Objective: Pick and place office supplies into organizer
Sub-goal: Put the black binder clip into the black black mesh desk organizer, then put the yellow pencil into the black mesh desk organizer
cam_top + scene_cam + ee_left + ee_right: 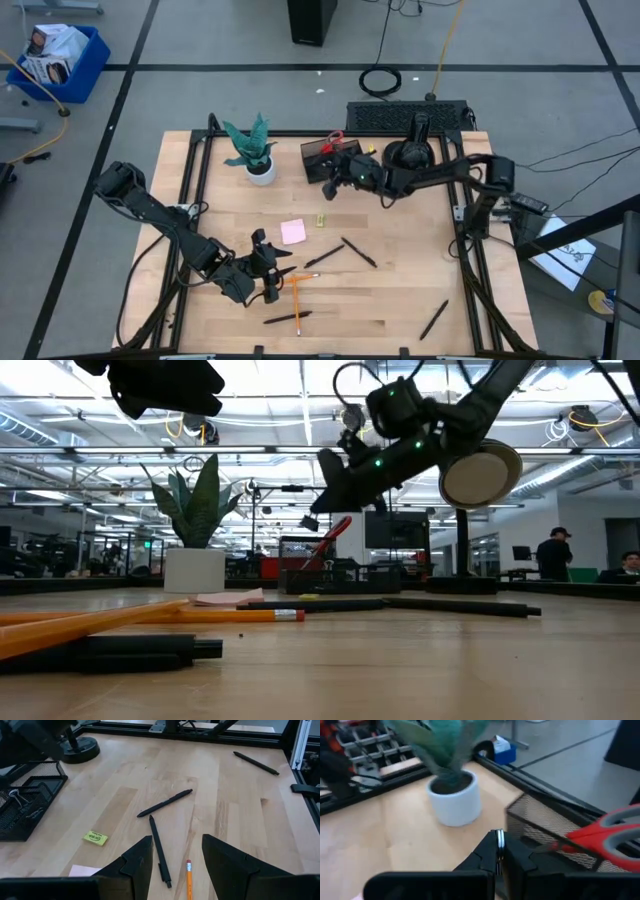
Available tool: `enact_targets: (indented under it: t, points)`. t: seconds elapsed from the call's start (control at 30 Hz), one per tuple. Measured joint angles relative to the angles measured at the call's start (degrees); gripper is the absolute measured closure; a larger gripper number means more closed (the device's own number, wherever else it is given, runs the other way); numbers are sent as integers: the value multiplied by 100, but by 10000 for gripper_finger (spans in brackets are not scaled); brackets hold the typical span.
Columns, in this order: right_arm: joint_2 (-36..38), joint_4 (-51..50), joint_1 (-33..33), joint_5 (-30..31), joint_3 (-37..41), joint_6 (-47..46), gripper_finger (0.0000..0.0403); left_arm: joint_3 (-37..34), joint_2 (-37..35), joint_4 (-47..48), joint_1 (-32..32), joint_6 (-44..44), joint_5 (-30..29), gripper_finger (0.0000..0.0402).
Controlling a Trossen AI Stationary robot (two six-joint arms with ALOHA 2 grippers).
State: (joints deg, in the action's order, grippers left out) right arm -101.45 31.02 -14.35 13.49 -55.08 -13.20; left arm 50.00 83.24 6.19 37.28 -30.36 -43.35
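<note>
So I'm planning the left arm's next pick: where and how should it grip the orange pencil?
Grip the orange pencil mid-shaft, coming straight down, jaws across its width. It lies just beside the open left gripper, and the shaft is bare there; a black pen lies under its lower end.

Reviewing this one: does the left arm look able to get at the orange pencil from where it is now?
Probably yes. The left gripper hovers open right beside the orange pencil, which lies against a second one. In the left wrist view the pencil sits between the open fingers, with only a black pen close alongside.

text: none legible | yellow piece (95, 838): dark print, too small to read
</note>
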Motion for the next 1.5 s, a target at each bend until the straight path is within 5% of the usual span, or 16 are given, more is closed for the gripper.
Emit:
enact_targets:
  t: [0.4, 0.7, 1.17, 1.5]
  points:
    - [-744, -871, -353, -315, -934, -371, 397, -2, 0, -43, -4, 64, 13, 224]
    - [-918, -941, -448, -321, -948, -559, 390, -2, 0, -6, -2, 62, 122, 224]
    - [-814, -951, -393, -357, -948, -335, 255, -2, 0, -31, -2, 12, 126, 224]
    - [262, -2186, 119, -1661, -942, 23, 229, -2, 0, 31, -15, -153, 302, 224]
